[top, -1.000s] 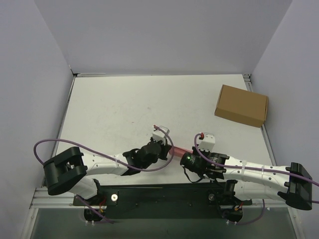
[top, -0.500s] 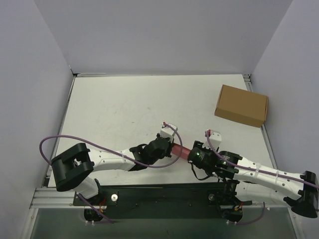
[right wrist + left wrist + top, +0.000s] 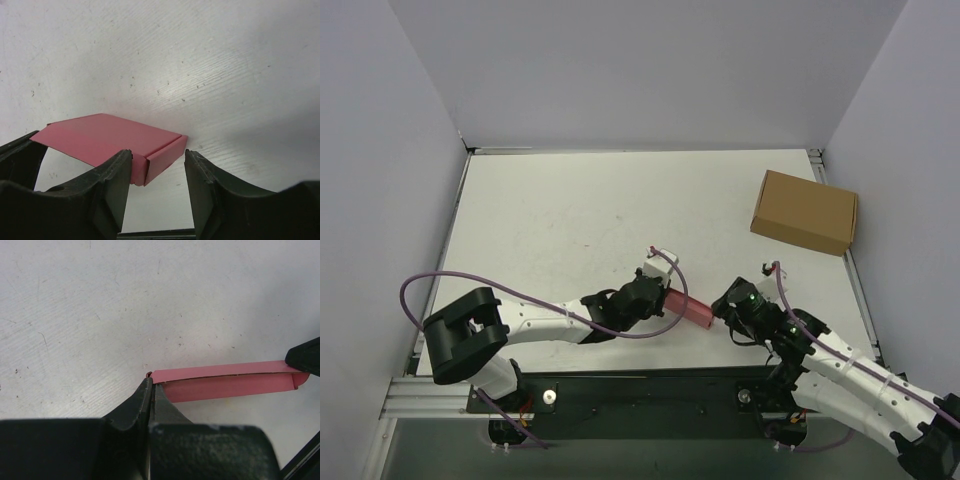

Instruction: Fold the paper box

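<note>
Right gripper [image 3: 158, 161] newly open, farther right

Paper box [image 3: 692, 311] end hidden under left end effector [image 3: 665, 298], right arm [image 3: 850, 380] base cut off

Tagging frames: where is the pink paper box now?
Top view: the paper box is centre, near the front edge of the table, its left end pinched by the left gripper, the open right gripper at its right end.
</note>
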